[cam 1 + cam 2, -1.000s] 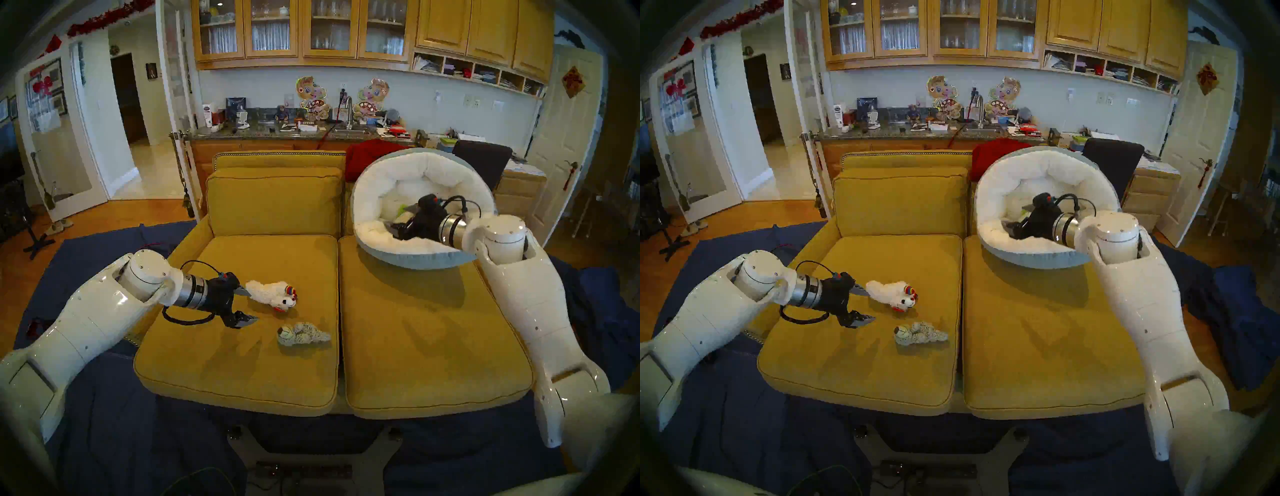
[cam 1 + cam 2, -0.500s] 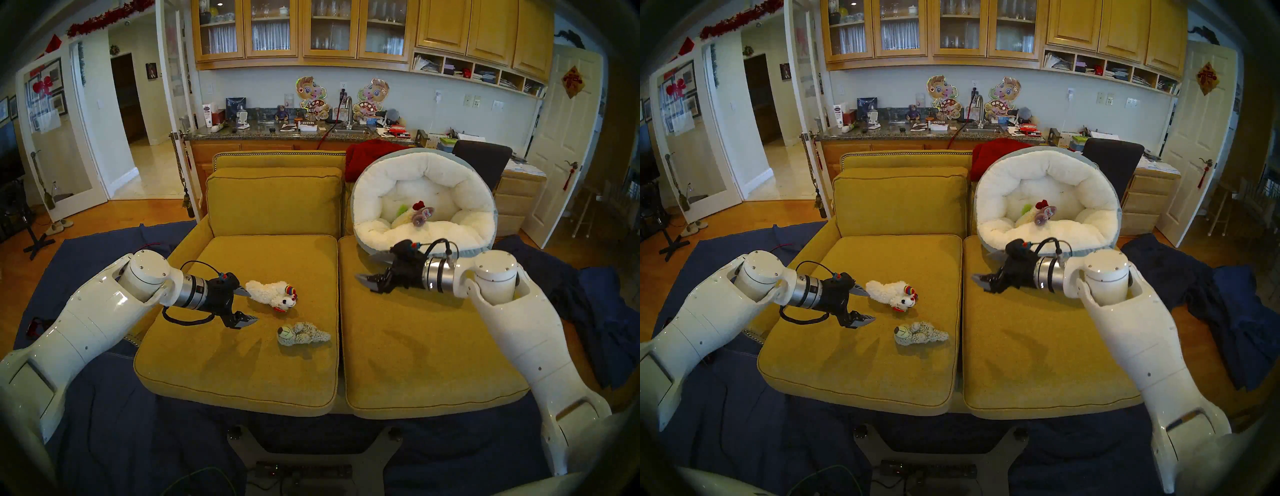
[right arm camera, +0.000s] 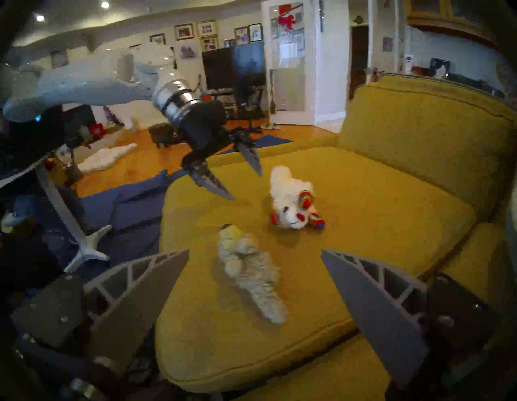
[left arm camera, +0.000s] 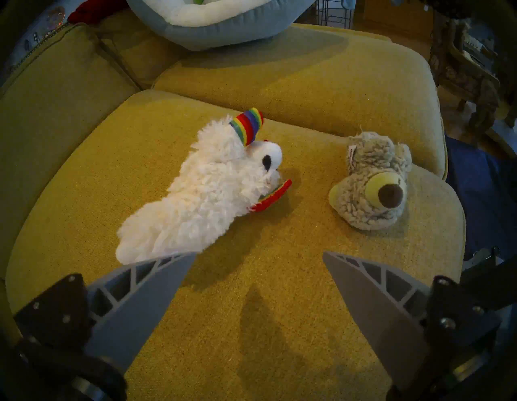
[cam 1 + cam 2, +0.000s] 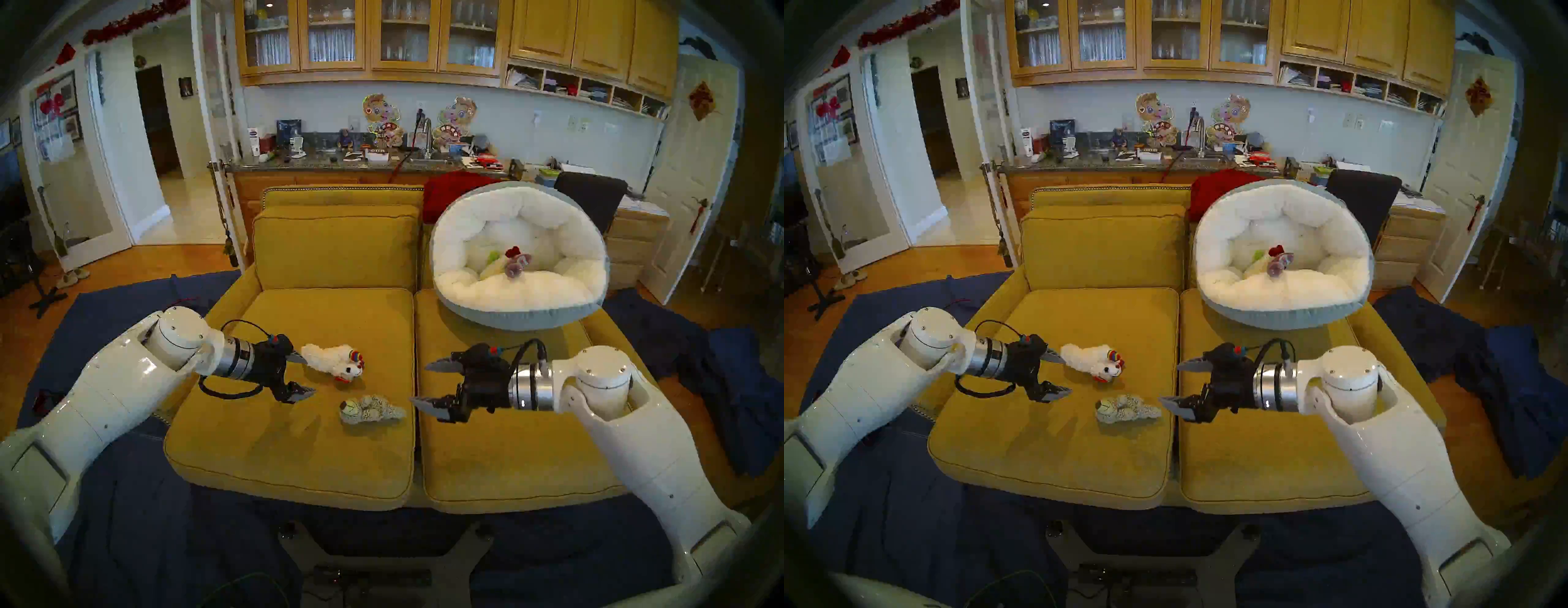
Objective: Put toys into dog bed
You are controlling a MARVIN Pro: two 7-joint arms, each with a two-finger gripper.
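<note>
L gripper (image 5: 302, 374) jaws wide, nothing held, rainbow-eared lamb (image 5: 335, 361) at 2 o'clock, R gripper (image 5: 426, 384) jaws wide, empty, beige animal (image 5: 371, 409) at 9 o'clock.

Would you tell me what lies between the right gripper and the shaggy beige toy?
Only bare yellow cushion, seen in the right wrist view, separates right gripper from shaggy beige toy.

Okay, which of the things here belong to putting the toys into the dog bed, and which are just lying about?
Job:
white lamb with rainbow ears
shaggy beige plush animal
round white-lined, grey-blue dog bed, toys already inside

Lying about:
red cloth behind the sofa
dark blue sheets on the floor
</note>
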